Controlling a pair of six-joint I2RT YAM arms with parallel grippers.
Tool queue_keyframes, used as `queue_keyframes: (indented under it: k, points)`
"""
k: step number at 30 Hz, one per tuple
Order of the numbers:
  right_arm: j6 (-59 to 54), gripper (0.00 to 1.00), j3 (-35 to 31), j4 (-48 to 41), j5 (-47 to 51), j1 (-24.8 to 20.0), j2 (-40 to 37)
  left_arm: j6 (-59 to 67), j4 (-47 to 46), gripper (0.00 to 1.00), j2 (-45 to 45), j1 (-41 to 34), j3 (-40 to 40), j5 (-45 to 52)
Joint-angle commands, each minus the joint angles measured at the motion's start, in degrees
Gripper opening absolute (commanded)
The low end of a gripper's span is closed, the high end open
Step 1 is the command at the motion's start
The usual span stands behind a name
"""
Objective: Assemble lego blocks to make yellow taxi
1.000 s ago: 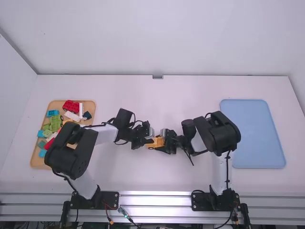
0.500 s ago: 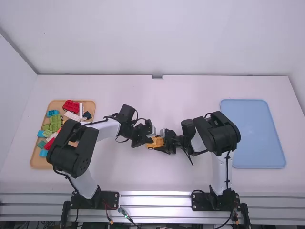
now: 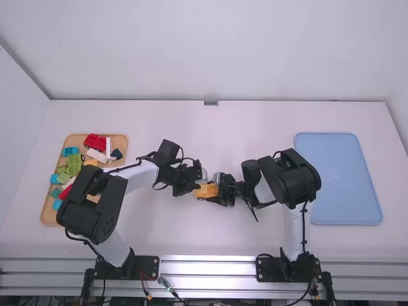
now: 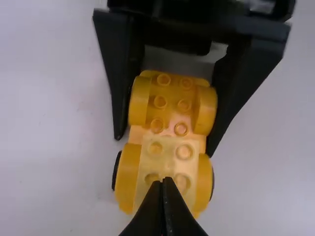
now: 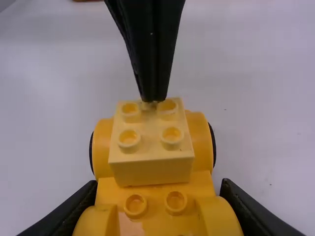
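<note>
Mid-worktop (image 3: 210,236), the right end effector (image 3: 218,190) is clamped on the yellow car (image 4: 170,115); the left end effector (image 3: 196,187), fingertips together, is at its pale yellow block (image 5: 151,169).

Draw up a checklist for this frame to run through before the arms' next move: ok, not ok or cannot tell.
1. Right gripper, jaws shut on the yellow car base: ok.
2. Left gripper, jaws shut, tips at the pale yellow block: ok.
3. Pale yellow block on the base and lined up with it: ok.
4. Block pressed fully down: cannot tell.
5. Car on the blue tray: not ok, it is between the grippers.
</note>
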Motion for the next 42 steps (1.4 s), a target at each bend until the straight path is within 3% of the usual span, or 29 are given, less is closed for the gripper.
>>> queue_keyframes:
  k: [1, 13, 28, 37, 42]
  points:
    - [-0.11, 0.49, -0.92, -0.94, 0.13, 0.44, 1.14, -0.20, 1.64, 0.02, 0.28, 0.22, -1.62, -0.09]
    - [0.09, 0.49, -0.87, -0.92, 0.11, 0.42, 1.14, 4.83, 4.81, 0.02, 0.17, 0.22, -1.60, 14.64]
    - [0.09, 0.49, -0.85, -0.94, 0.11, 0.44, 1.14, 4.87, 4.09, 0.02, 7.72, 0.20, -1.66, 11.28]
    - [0.59, 0.49, -0.24, -0.96, 0.07, 0.44, 1.14, 7.32, -1.46, 0.02, 8.94, 0.24, -2.25, 1.38]
    - [0.72, 0.49, -0.22, -0.96, 0.13, 0.44, 1.14, 7.52, 1.46, 0.02, 8.46, 0.66, -3.17, 6.97]
